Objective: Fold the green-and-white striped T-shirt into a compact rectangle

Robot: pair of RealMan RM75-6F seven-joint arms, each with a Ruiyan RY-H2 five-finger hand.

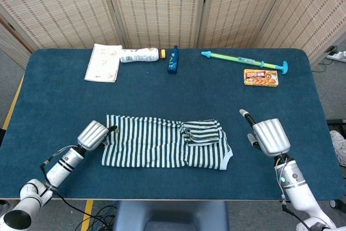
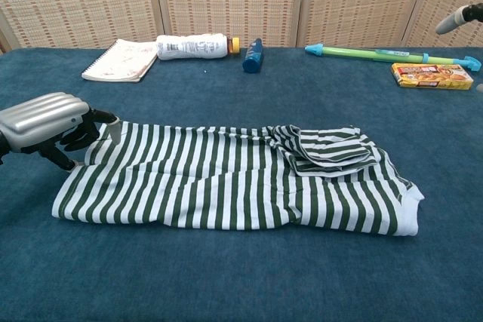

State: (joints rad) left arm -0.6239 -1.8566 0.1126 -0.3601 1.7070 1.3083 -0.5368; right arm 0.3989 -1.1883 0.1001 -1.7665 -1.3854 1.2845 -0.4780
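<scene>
The green-and-white striped T-shirt (image 1: pixel 162 143) (image 2: pixel 226 179) lies flat across the near middle of the blue table, with a sleeve folded over on its right part (image 2: pixel 328 148). My left hand (image 1: pixel 93 135) (image 2: pixel 45 121) is at the shirt's left edge, its dark fingers curled around the far left corner of the cloth. My right hand (image 1: pixel 268 136) hovers to the right of the shirt, apart from it and holding nothing, with one finger stretched forward. In the chest view only a fingertip (image 2: pixel 455 18) of it shows at the top right.
Along the far edge lie a spiral notebook (image 1: pixel 103 62), a white bottle (image 1: pixel 139 54), a small blue bottle (image 1: pixel 173 59), a green-and-blue water squirter (image 1: pixel 243 60) and a yellow snack box (image 1: pixel 261 77). A woven screen stands behind the table (image 1: pixel 59 106).
</scene>
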